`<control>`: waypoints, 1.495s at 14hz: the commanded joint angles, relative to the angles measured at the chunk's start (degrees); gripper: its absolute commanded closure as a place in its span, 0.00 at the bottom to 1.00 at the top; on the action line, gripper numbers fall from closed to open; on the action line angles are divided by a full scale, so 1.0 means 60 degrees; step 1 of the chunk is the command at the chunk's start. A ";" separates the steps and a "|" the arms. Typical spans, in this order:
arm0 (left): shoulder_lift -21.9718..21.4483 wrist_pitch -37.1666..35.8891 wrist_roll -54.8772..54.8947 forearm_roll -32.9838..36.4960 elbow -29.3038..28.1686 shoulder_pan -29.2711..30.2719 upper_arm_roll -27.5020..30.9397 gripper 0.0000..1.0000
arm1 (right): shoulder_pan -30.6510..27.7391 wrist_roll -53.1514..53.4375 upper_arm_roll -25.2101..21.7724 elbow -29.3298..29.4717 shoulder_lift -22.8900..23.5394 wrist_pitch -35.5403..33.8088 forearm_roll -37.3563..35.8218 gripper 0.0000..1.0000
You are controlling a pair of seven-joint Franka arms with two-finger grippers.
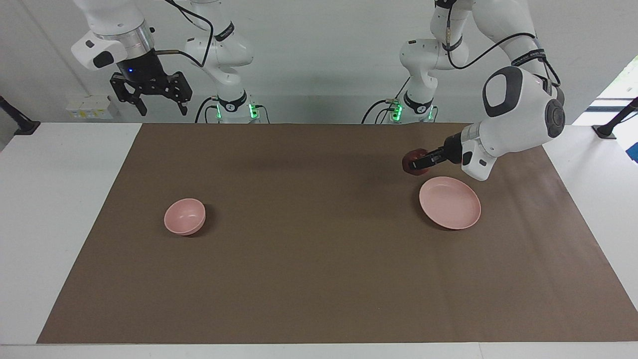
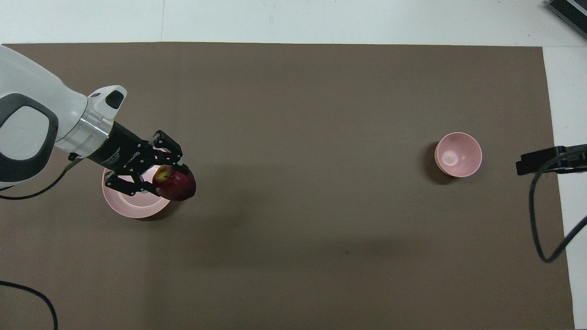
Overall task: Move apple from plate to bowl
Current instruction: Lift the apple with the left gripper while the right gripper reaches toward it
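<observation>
The left gripper [image 1: 416,163] has its jaws pinching the apple [image 2: 175,185] up over the plate [image 1: 451,207] rim, and a level, unhurried carry toward the bowl [image 1: 184,216] should suit while the right gripper [image 1: 152,102] waits spread.

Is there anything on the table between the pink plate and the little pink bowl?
No. Only bare brown mat lies between the plate and the bowl, as both views show.

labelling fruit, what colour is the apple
Dark red apple with a yellow patch by the stem, clearest in the overhead view.
</observation>
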 commanded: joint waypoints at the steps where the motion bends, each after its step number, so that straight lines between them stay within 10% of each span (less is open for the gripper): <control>1: 0.0125 -0.0392 -0.1385 -0.1283 0.0226 -0.0061 0.0006 1.00 | -0.0294 -0.0259 0.0001 -0.0099 -0.0152 -0.0532 0.0023 0.00; 7: 0.0125 -0.0026 -0.4036 -0.3934 0.0181 -0.0120 -0.0477 1.00 | -0.0179 -0.0885 -0.0044 -0.0099 -0.0211 -0.0520 0.0328 0.00; 21: -0.0094 0.1644 -0.6136 -0.7363 -0.0388 -0.0852 -0.1415 1.00 | -0.0133 -0.1783 -0.0072 -0.3816 -0.1309 -0.0197 0.8264 0.00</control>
